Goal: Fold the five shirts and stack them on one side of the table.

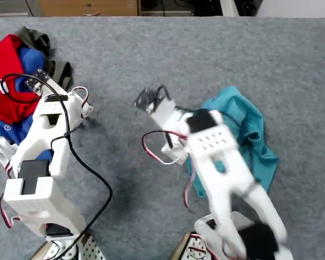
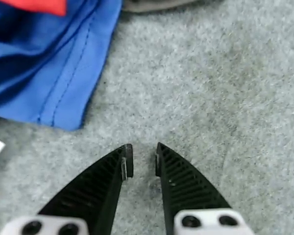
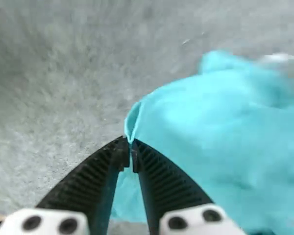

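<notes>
One ribbed right end effector (image 3: 131, 149) pinches a crumpled teal shirt (image 3: 210, 147); left end effector (image 2: 143, 159) stands slightly parted.

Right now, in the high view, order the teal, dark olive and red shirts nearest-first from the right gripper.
1. Teal shirt, pinched in the right gripper.
2. Dark olive shirt, pile's inner edge.
3. Red shirt, far left.

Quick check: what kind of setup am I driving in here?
Probably a lab bench for shirt-folding trials: grey felt-covered table, heaped shirts at one side, teal shirt pinched in the right gripper.
</notes>
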You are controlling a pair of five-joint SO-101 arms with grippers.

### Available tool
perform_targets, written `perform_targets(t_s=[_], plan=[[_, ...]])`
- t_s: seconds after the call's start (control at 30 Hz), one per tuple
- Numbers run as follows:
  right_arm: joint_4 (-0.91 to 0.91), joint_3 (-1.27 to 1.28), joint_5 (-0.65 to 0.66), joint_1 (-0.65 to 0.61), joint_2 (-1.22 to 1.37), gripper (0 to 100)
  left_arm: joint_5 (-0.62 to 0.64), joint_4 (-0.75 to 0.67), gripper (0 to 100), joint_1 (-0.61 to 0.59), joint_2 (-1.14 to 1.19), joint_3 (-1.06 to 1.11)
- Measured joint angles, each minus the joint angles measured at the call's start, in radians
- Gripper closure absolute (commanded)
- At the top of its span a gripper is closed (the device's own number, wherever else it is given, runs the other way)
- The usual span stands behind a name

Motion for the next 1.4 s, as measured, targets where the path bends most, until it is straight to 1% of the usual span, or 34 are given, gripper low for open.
perform_targets(t_s=[0.13,0.27,0.37,0.53,0.63,0.73,0.8,0.87,0.97,1.07,1.2,1.3,1.4], plan=[[0.118,-0.127,-0.005,0.021,-0.213,99.5,0.000,0.000,91,0.000,0.000,0.000],[0.183,-0.276,-0.009,0.101,-0.348,99.5,0.000,0.000,91,0.000,0.000,0.000],[0.253,-0.436,-0.011,0.218,-0.362,99.5,0.000,0.000,91,0.002,0.000,0.000],[0.316,-0.726,-0.011,0.480,-0.336,99.5,0.000,0.038,91,0.051,0.000,-0.002],[0.318,-0.859,-0.011,0.649,-0.285,99.5,-0.046,0.089,91,0.095,0.000,-0.055],[0.318,-0.919,-0.011,0.807,-0.233,99.5,-0.100,0.181,91,0.150,0.000,-0.149],[0.318,-0.925,0.018,0.893,-0.198,99.5,-0.135,0.247,88,0.196,0.000,-0.232],[0.318,-0.925,0.052,0.954,-0.164,99.5,-0.169,0.299,83,0.255,0.000,-0.318],[0.316,-0.890,0.112,1.037,-0.114,99.5,-0.196,0.328,76,0.358,0.000,-0.397],[0.276,-0.809,0.158,1.099,-0.069,99.5,-0.207,0.311,75,0.462,0.015,-0.419],[0.192,-0.681,0.203,1.154,-0.035,99.5,-0.207,0.226,75,0.568,0.109,-0.430],[0.120,-0.575,0.232,1.174,-0.034,99.5,-0.207,0.190,75,0.598,0.213,-0.474],[0.048,-0.468,0.239,1.186,-0.034,99.5,-0.207,0.215,75,0.606,0.310,-0.539]])
